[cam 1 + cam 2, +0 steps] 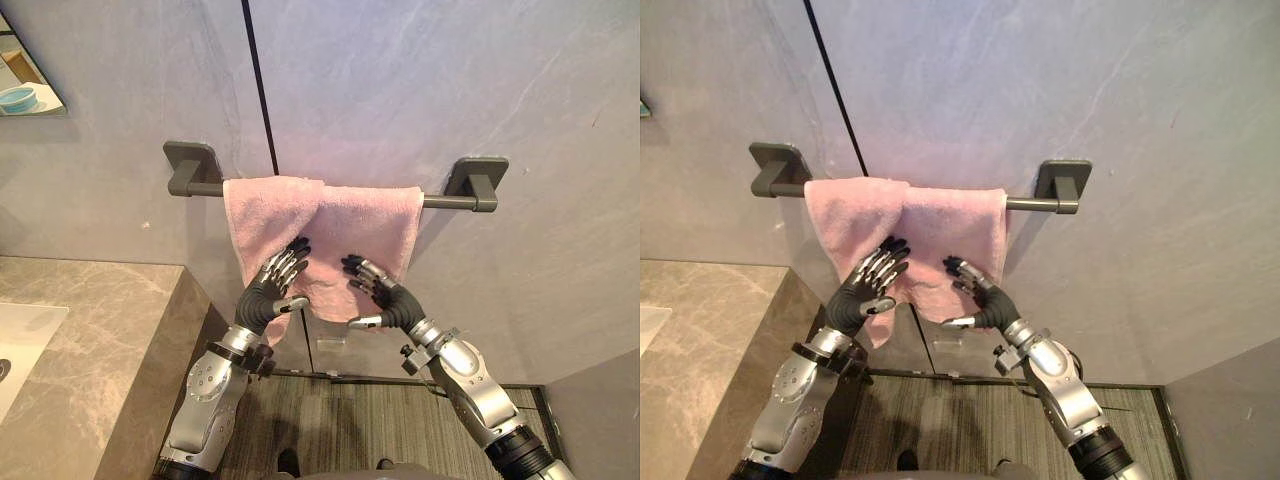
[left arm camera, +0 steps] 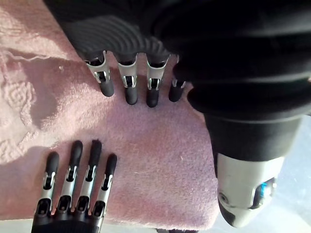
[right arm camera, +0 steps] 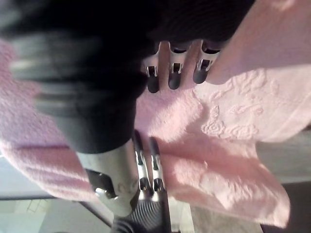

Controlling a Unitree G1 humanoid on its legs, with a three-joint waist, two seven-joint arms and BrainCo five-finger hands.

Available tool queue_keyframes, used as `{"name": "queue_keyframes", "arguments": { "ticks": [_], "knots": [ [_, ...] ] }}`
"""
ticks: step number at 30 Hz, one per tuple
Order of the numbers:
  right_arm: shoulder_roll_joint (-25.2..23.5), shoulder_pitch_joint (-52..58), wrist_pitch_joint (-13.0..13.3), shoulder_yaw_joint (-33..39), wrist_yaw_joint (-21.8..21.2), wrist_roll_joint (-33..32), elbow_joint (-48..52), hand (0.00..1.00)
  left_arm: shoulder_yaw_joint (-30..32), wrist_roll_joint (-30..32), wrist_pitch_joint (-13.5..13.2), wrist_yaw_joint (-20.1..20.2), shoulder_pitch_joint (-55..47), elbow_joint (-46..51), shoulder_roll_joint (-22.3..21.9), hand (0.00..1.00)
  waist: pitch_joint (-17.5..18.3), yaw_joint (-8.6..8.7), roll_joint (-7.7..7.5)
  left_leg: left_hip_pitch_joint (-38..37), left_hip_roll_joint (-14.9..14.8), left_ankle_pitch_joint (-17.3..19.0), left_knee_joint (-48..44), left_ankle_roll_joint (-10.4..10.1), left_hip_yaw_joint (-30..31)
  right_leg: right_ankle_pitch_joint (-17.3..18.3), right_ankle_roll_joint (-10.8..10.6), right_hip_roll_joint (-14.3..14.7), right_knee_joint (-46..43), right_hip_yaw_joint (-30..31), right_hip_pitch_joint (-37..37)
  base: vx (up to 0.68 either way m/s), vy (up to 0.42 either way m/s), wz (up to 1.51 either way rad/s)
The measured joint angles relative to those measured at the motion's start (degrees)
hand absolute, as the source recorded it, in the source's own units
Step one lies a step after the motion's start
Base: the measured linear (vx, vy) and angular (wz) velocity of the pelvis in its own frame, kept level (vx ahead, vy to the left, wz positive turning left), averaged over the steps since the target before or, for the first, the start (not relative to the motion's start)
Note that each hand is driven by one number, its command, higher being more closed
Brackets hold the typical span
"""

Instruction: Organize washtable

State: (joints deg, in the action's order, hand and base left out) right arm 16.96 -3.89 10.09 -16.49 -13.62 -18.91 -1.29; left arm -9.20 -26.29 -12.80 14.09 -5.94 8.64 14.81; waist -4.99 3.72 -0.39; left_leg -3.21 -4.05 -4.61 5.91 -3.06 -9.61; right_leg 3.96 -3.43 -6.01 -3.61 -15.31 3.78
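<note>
the towel [image 1: 335, 225] hangs over the bar [image 1: 447, 201] on the wall, up and to the right of the table [image 1: 100, 330] and its sink [image 1: 18, 345] - so the task's thing is already off the table and on its rail. it sits unevenly: pushed toward the left end, the left half folded over the right half and hanging lower, with a bare stretch of bar showing at the right

both arms reach up to the cloth's front. the left robot hand [image 1: 268, 292] lies with straight, spread fingers flat on the lower left part of the towel; the right robot hand [image 1: 385, 300] is likewise wide, fingers straight and tips at the cloth just beside the other, thumb out to the side. neither pinches or curls round anything

flat palms suit smoothing, not lifting - my guess is the step in hand is pressing out the fold and spreading the towel rightward. a firm sideways push could drag the whole cloth off the bar
</note>
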Motion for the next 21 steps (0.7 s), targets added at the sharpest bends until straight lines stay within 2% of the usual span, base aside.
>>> {"name": "queue_keyframes", "arguments": {
  "ticks": [12,17,21],
  "knots": [
    [-3.6,0.0,0.8,8.1,3.5,1.1,0.0,0.0,6.7,0.1,-1.2,-2.9,0.1,-0.3,-2.9,0.0,0.1,0.07,0.18,0.6,0.0,-0.5,0.0,0.1,0.7,-0.4,0.1,0.1,0.5,-0.7,0.0,0.0,0.0,0.02],
    [-5.0,0.0,0.8,11.8,5.0,1.5,0.0,0.0,7.8,0.7,-1.3,-3.3,0.4,-3.0,-3.4,0.0,0.9,0.04,1.17,1.1,0.1,-0.7,0.0,0.3,0.7,-1.4,0.0,0.2,1.8,-0.7,0.0,0.0,0.0,0.0],
    [-5.4,0.0,0.8,14.8,6.3,1.4,-0.1,0.0,9.6,1.8,-1.3,-4.0,0.7,-4.1,-3.6,0.0,0.9,0.11,1.2,1.2,0.0,-0.9,0.0,0.2,0.8,-1.5,0.1,0.2,1.8,-0.8,0.1,0.0,0.0,0.0]
  ]
}}
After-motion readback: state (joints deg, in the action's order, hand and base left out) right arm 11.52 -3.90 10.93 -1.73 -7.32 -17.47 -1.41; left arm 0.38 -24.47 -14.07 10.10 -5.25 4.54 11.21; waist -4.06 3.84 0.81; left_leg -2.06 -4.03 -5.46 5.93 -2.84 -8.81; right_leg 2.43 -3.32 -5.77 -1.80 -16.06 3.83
